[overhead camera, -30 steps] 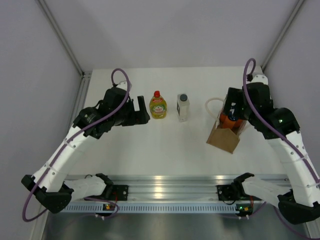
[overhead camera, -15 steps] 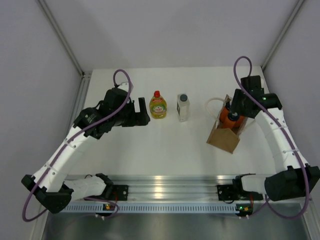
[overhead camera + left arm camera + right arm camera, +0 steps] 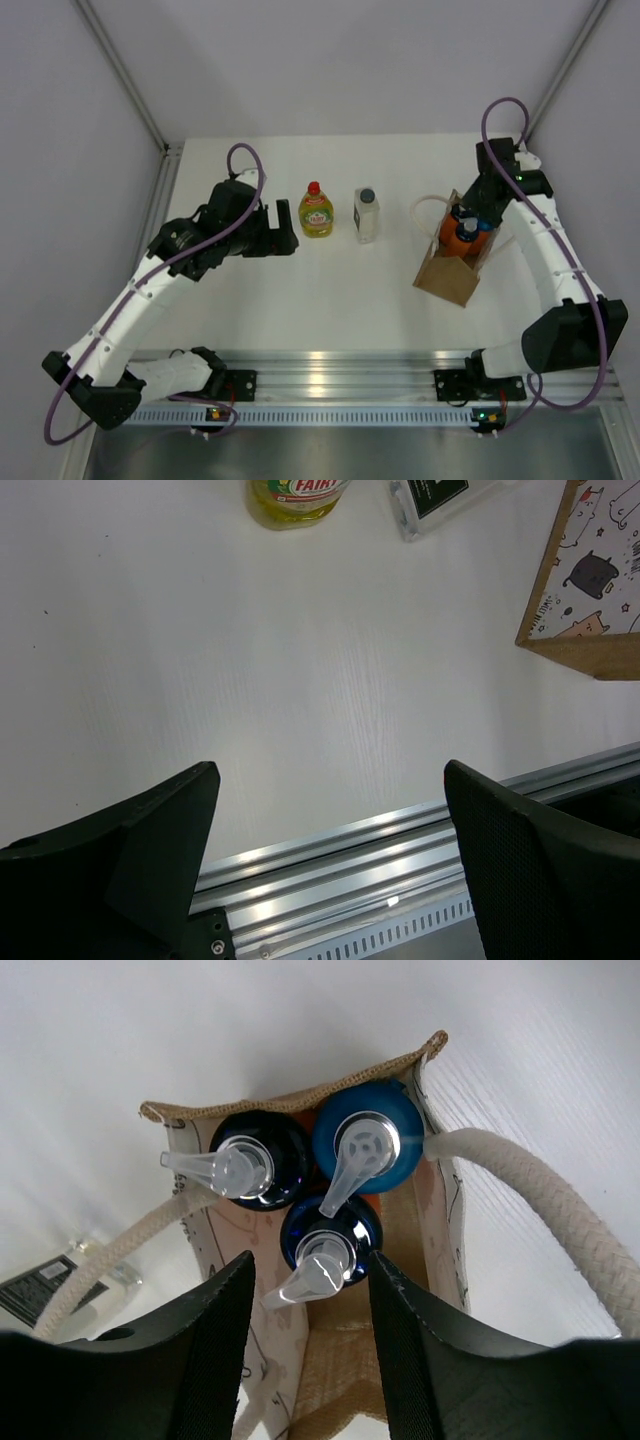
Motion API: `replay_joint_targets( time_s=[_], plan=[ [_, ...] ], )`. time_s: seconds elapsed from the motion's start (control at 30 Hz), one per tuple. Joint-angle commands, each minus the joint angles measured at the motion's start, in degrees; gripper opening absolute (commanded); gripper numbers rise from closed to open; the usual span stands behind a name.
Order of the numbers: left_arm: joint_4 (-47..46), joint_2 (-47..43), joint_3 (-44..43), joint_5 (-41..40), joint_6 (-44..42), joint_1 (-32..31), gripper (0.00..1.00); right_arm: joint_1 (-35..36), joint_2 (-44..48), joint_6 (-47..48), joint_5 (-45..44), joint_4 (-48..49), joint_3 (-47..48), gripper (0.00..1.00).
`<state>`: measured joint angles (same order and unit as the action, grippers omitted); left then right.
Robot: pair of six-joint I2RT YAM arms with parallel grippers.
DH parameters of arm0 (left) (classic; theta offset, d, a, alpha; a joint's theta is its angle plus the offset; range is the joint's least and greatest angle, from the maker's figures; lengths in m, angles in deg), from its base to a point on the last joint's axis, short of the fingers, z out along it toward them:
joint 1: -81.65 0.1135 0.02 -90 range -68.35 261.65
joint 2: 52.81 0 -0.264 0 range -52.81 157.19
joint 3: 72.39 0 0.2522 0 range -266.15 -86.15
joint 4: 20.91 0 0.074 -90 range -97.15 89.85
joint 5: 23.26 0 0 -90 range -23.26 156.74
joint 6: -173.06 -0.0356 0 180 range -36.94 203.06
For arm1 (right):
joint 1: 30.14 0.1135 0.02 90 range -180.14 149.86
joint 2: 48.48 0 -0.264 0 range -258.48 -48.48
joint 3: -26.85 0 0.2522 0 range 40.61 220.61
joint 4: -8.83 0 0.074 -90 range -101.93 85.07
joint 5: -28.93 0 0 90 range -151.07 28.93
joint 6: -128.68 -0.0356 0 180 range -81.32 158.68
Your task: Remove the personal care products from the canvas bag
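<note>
Tan canvas bag [image 3: 447, 275] upright, table 3 o'clock, holds three blue-topped orange bottles [image 3: 365, 1140]. At its 10 o'clock: yellow-green bottle [image 3: 316, 213], whitish bottle [image 3: 366, 216], both upright.

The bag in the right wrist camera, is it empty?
No, three blue-topped pump bottles stand close together inside the canvas bag.

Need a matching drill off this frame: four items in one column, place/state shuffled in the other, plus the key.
1. yellow-green bottle
2. whitish bottle
3. three pump bottles
4. left gripper

A. inside the canvas bag
B. open, nothing between the fingers
C. standing on the table, dark cap
D. standing on the table, red cap

Pairs: 1-D, 2-C, 3-A, 4-B
</note>
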<state>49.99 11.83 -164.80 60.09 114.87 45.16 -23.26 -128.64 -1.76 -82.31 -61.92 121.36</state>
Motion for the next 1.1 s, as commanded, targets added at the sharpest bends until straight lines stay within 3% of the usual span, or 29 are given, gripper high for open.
replay_joint_targets(
  time_s=[0.0, 0.2, 1.07],
  plan=[
    [-0.72, -1.53, 1.04, -0.73, 0.35, -0.25, 0.98, -0.2, -0.78, -5.43, -3.2, 2.94, 3.71, 0.47],
    [-0.72, -2.06, 1.4, -1.34, 0.44, -0.25, 0.98, 1.03, -1.4, -8.68, -4.43, 2.94, 2.05, 0.38],
    [-0.81, -2.15, 2.36, -3.19, -0.17, -0.16, 0.98, 2.09, -0.17, -13.96, -3.73, 2.24, -1.91, 0.4]
  ],
)
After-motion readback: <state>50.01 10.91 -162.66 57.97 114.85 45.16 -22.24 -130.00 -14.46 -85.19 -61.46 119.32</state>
